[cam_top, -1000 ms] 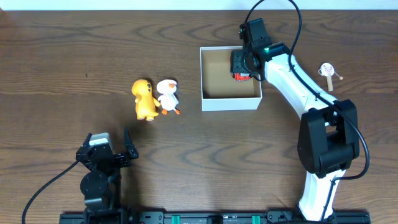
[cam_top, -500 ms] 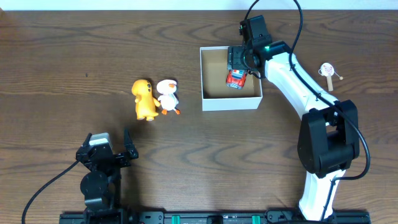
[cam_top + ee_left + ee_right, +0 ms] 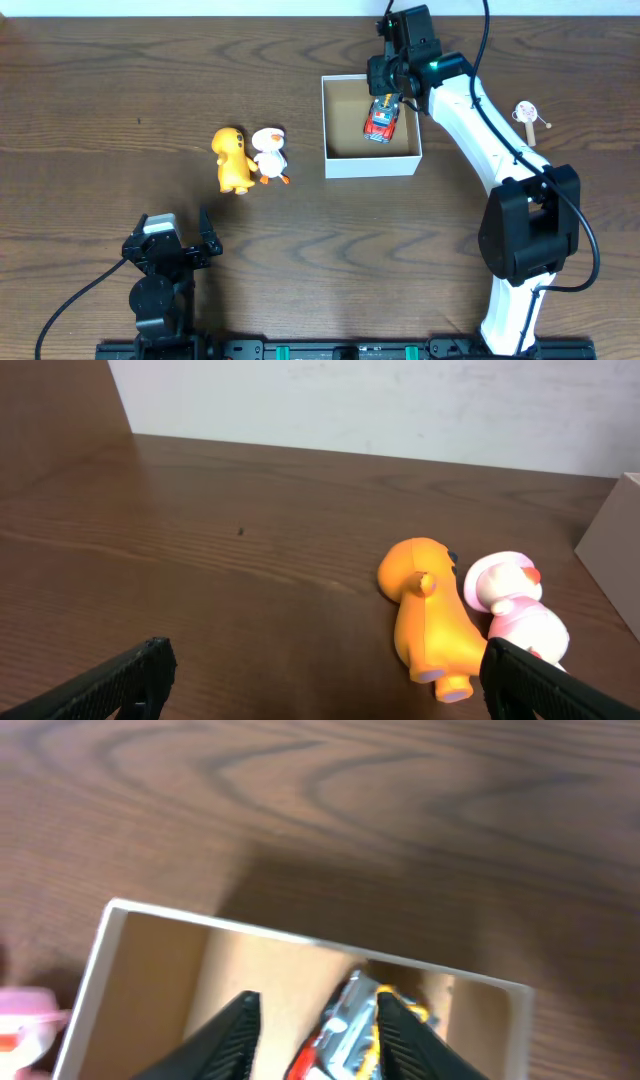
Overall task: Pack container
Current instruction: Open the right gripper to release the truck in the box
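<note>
The container (image 3: 370, 165), a square white box with a brown inside, stands at the back centre-right. A red toy car (image 3: 380, 122) lies inside it near the right wall. My right gripper (image 3: 386, 92) hovers over the container's back edge, open, with the car below it. In the right wrist view the fingers (image 3: 318, 1035) are spread over the car (image 3: 350, 1020) inside the container (image 3: 230, 927). An orange toy (image 3: 233, 160) and a white duck (image 3: 269, 153) lie side by side left of the container. My left gripper (image 3: 185, 250) is open and empty at the front left.
A small white and tan item (image 3: 527, 113) lies right of the right arm. In the left wrist view the fingers (image 3: 330, 690) face the orange toy (image 3: 430, 610) and the white duck (image 3: 515, 605), with the container's corner (image 3: 615, 530) at the right edge.
My right gripper has let go of the red car and moved up and back toward the container's far edge. The car now lies in the container. The left arm has not moved.
</note>
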Tool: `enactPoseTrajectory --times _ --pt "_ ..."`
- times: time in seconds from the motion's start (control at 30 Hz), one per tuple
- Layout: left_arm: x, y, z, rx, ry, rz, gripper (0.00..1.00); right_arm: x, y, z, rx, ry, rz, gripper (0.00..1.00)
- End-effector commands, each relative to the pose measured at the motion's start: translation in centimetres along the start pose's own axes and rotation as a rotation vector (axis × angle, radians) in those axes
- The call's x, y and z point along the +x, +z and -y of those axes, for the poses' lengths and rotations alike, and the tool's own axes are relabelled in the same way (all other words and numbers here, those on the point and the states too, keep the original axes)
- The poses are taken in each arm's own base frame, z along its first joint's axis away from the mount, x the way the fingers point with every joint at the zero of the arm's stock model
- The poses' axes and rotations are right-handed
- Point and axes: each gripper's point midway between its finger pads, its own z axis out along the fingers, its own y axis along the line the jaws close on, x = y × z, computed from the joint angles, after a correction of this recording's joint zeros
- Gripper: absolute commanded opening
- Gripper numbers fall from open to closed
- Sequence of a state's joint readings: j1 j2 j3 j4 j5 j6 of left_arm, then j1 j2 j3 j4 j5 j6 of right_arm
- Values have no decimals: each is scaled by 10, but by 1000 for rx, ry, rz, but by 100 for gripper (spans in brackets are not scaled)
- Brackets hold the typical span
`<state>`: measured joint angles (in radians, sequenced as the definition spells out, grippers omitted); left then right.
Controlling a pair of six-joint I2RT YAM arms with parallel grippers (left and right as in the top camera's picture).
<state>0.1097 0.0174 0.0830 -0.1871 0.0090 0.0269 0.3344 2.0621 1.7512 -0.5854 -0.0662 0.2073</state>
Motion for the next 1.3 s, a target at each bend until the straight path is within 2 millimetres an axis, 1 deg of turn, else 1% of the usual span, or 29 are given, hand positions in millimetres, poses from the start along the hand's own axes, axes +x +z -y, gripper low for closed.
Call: enactPoseTrajectory --times 0.0,0.07,0.1,0.4,0.5,0.57,0.73,1.0,1.07,1.2,1.27 --pt "16 1 0 4 9 -54 98 1 -4 -26 -91 -36 -11 31" --pt "16 1 0 4 9 -54 98 5 -4 -30 -93 -42 -26 22" --pt "16 1 0 4 9 -54 98 7 -4 -31 -94 -44 -32 20" --pt "16 1 0 4 9 -54 98 32 -4 -50 -103 -73 -115 13" --pt "16 1 0 4 9 -54 98 42 -3 -53 -101 -78 -148 4" --pt "16 1 0 4 9 -54 98 48 0 -53 -97 -73 -168 1" --pt "16 1 0 4 9 -54 98 58 10 -53 -89 -47 -202 1" --pt "16 1 0 4 9 -54 98 82 38 -49 -71 -49 -269 1" --pt "16 1 0 4 9 -54 98 84 41 -46 -57 -50 -273 1" --pt "16 1 0 4 9 -54 98 82 42 -33 18 -58 -260 1" --pt "16 1 0 4 9 -54 98 84 41 -25 56 -51 -269 1"
